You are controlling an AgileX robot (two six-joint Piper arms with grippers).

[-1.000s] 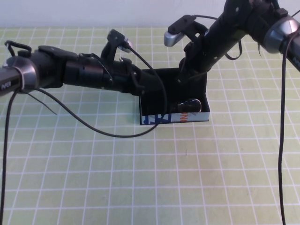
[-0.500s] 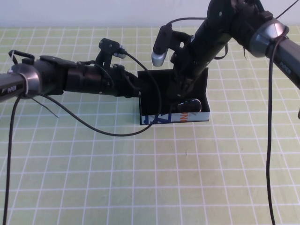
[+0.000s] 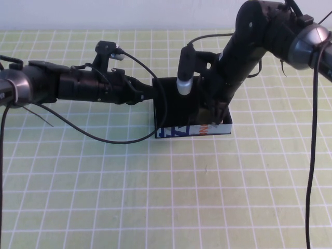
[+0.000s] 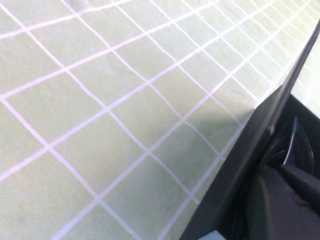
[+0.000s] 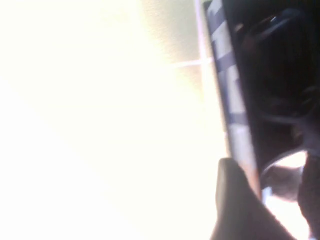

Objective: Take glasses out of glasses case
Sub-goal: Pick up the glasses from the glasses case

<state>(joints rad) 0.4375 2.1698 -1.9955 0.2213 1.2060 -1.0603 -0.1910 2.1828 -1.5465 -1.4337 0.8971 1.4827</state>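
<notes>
The black glasses case (image 3: 174, 106) lies open mid-table, its white printed front strip (image 3: 179, 132) facing me. The black glasses lie inside; one lens shows in the right wrist view (image 5: 282, 176) and a rim shows in the left wrist view (image 4: 295, 142). My right gripper (image 3: 215, 113) reaches down into the case's right front corner. It is open, one finger (image 5: 240, 200) outside the front strip, the lens between the fingers. My left gripper (image 3: 152, 93) is at the case's left wall (image 4: 240, 165), with one finger (image 4: 285, 200) inside that wall.
The case sits on a green mat with a white grid (image 3: 104, 197). A black cable (image 3: 119, 139) loops from the left arm over the mat in front of the case's left corner. A pale wall runs along the mat's far edge.
My right arm has swung down and its gripper has dropped into the case's right front corner, covering the lens seen before. My left arm has drawn back slightly to the left; the case stays put.
</notes>
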